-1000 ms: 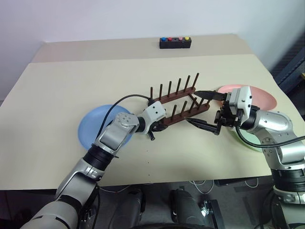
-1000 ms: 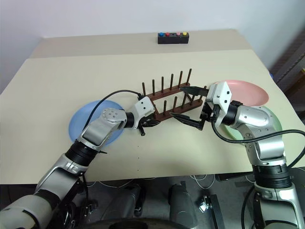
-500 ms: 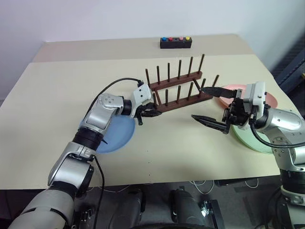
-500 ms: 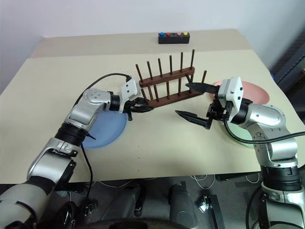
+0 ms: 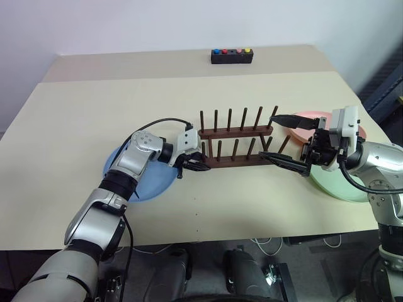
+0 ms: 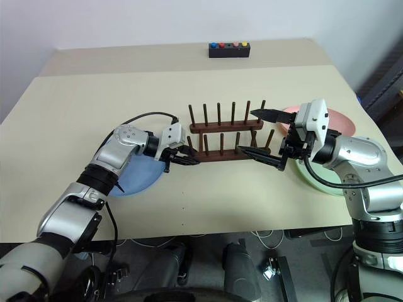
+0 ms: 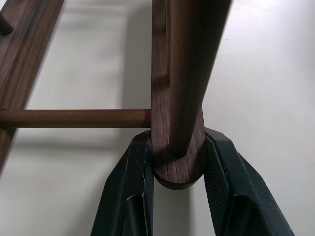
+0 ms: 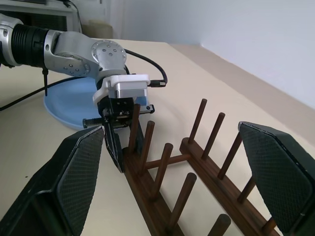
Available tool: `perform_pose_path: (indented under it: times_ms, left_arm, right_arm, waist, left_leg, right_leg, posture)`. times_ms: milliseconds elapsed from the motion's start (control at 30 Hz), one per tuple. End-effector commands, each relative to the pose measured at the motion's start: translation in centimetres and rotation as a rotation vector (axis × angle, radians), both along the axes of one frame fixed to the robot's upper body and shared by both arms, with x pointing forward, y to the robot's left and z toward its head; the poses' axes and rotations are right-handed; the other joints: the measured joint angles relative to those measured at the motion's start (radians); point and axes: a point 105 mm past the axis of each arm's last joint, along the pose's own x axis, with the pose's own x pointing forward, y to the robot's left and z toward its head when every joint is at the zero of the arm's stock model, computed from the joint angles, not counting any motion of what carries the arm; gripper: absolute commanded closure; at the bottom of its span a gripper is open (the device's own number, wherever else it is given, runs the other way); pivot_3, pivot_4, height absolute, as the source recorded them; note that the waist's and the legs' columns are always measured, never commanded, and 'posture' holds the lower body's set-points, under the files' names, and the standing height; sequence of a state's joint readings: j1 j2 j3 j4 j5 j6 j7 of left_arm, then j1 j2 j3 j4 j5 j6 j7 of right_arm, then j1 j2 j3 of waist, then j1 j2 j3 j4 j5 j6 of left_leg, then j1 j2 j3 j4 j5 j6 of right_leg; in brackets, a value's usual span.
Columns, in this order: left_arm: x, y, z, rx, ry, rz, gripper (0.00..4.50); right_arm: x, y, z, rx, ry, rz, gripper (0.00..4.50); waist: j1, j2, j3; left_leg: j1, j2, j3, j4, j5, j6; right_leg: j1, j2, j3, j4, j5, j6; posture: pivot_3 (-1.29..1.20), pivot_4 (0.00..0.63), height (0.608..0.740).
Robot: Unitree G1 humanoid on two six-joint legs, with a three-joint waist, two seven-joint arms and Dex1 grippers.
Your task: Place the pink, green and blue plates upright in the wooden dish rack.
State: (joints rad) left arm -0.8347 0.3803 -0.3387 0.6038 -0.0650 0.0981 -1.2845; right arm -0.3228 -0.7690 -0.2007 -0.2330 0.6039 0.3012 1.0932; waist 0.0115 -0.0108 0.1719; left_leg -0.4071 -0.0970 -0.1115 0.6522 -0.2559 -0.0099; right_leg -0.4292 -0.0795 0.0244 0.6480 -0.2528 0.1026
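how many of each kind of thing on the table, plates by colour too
blue plate: 1
pink plate: 1
green plate: 1
wooden dish rack: 1
black button box: 1
total: 5

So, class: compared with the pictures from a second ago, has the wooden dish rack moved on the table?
Yes. The wooden dish rack, held at its end by the left gripper, has swung from slanting to lie about parallel with the black button box.

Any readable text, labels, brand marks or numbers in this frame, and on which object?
None can be read.
The black box at the table's far edge carries coloured buttons, unlettered as far as can be seen.
The wooden dish rack, blue plate, pink plate and green plate are plain.
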Motion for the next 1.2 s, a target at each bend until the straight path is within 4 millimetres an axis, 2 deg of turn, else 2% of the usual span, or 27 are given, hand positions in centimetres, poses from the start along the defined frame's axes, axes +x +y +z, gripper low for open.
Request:
perform_pose_path:
  times_ms: [33,167,200,300,367,467,633,700,800,867,967,1033,1133,1200]
  left_arm:
    - [0.6,0.2,0.7,0.006,-0.035,0.023,2.32]
    - [1.4,0.2,2.4,-0.041,-0.105,0.076,0.31]
    - [1.6,0.2,3.1,-0.056,-0.126,0.085,0.04]
    - [1.2,0.4,5.2,-0.116,-0.123,0.084,0.04]
    - [0.5,0.6,7.0,-0.18,-0.06,0.078,0.04]
    - [0.2,2.1,9.1,-0.183,-0.093,0.105,0.04]
    - [0.0,4.7,9.9,-0.154,-0.109,0.16,0.04]
    - [-0.1,5.3,10.2,-0.199,-0.055,0.176,0.0]
    - [-1.4,4.7,12.3,-0.358,0.011,0.113,0.84]
    - [-3.1,3.9,14.2,-0.481,0.057,0.023,1.85]
    - [-6.0,2.6,13.9,-0.493,0.146,-0.106,3.49]
    - [-7.3,1.8,13.0,-0.465,0.212,-0.154,4.46]
    - [-8.3,1.0,10.6,-0.345,0.286,-0.166,4.46]
    - [-8.1,0.1,8.8,-0.251,0.215,-0.141,4.46]
  right_arm:
    - [-0.2,0.2,1.0,0.004,-0.035,0.017,0.0]
    - [-0.1,0.5,1.0,0.005,-0.032,0.022,0.0]
    - [-0.1,0.5,0.9,0.005,-0.029,0.025,0.0]
    - [0.0,0.5,0.8,0.007,-0.021,0.027,0.0]
    - [0.1,0.6,0.7,0.008,-0.014,0.031,0.0]
    - [0.3,0.7,0.7,0.02,0.006,0.036,0.0]
    - [0.8,0.7,0.5,0.044,0.057,0.042,0.0]
    - [1.2,0.7,0.5,0.065,0.079,0.037,0.57]
    - [0.7,0.7,0.7,0.077,0.105,0.077,1.83]
    - [0.0,0.7,0.7,0.081,0.122,0.119,2.87]
    - [-1.3,0.9,-0.2,0.019,0.152,0.183,4.47]
    - [-2.3,1.4,-0.8,-0.013,0.184,0.233,4.5]
    - [-3.1,2.1,-3.0,-0.154,0.219,0.243,4.5]
    - [-2.6,1.9,-5.6,-0.304,0.223,0.18,4.5]
  waist:
    - [-0.001,0.0,0.0]
    - [0.0,0.0,0.0]
    - [0.0,0.0,0.0]
    - [0.0,0.0,0.0]
    - [0.0,0.0,0.0]
    - [-0.002,0.0,0.0]
    - [-0.004,0.0,0.0]
    - [-0.002,0.0,0.0]
    - [0.002,0.0,0.0]
    - [0.001,0.0,0.0]
    - [-0.001,0.0,0.0]
    - [-0.003,0.0,0.0]
    - [-0.004,0.0,0.0]
    - [-0.004,0.0,0.0]
  left_leg:
    - [0.0,0.0,0.0,0.0,0.0,0.0]
    - [0.0,0.0,0.0,0.0,0.0,0.0]
    - [0.0,0.0,0.0,0.0,0.0,0.0]
    - [0.0,0.0,0.0,0.0,0.0,0.0]
    - [0.0,0.0,0.0,0.001,0.0,0.0]
    - [0.0,0.0,0.0,0.001,0.0,0.0]
    - [0.0,0.0,0.0,0.0,0.001,-0.002]
    - [0.0,0.0,0.0,0.0,0.001,-0.002]
    - [0.0,0.0,0.0,0.001,0.001,-0.002]
    - [-0.001,0.0,-0.001,0.002,0.001,-0.002]
    - [-0.001,0.0,-0.001,0.002,0.001,-0.002]
    - [0.0,0.0,0.0,0.001,0.001,-0.002]
    - [0.0,0.001,-0.001,0.001,0.0,0.0]
    - [0.0,0.001,0.0,0.002,0.0,0.0]
  right_leg:
    - [0.0,0.0,0.0,0.0,0.0,0.0]
    - [0.0,0.0,0.0,0.0,0.0,0.0]
    - [0.0,0.0,0.0,0.0,0.0,0.0]
    - [0.0,0.0,0.0,0.0,0.0,0.0]
    - [0.0,0.0,0.0,0.001,0.0,0.0]
    - [0.0,0.0,0.0,0.001,0.0,0.0]
    - [0.0,0.0,0.0,0.001,0.0,0.0]
    - [0.0,0.0,0.0,0.001,0.0,0.0]
    - [0.0,0.0,0.0,0.001,0.0,0.0]
    - [0.0,0.0,0.0,0.0,0.0,0.0]
    - [0.0,-0.001,0.0,0.0,0.0,0.0]
    - [0.0,-0.001,0.0,0.001,0.0,0.0]
    - [0.0,0.0,0.0,0.001,0.0,0.0]
    - [0.0,0.0,0.0,0.001,0.0,0.0]
  posture:
    - [0.0,0.15,0.74]
    - [0.0,0.15,0.74]
    - [0.0,0.15,0.74]
    - [0.0,0.15,0.74]
    - [0.0,0.15,0.74]
    - [0.0,0.15,0.74]
    - [0.0,0.15,0.74]
    - [0.0,0.15,0.74]
    - [0.0,0.15,0.74]
    - [0.0,0.15,0.74]
    - [0.0,0.15,0.74]
    - [0.0,0.15,0.74]
    - [0.0,0.15,0.74]
    - [0.0,0.15,0.74]
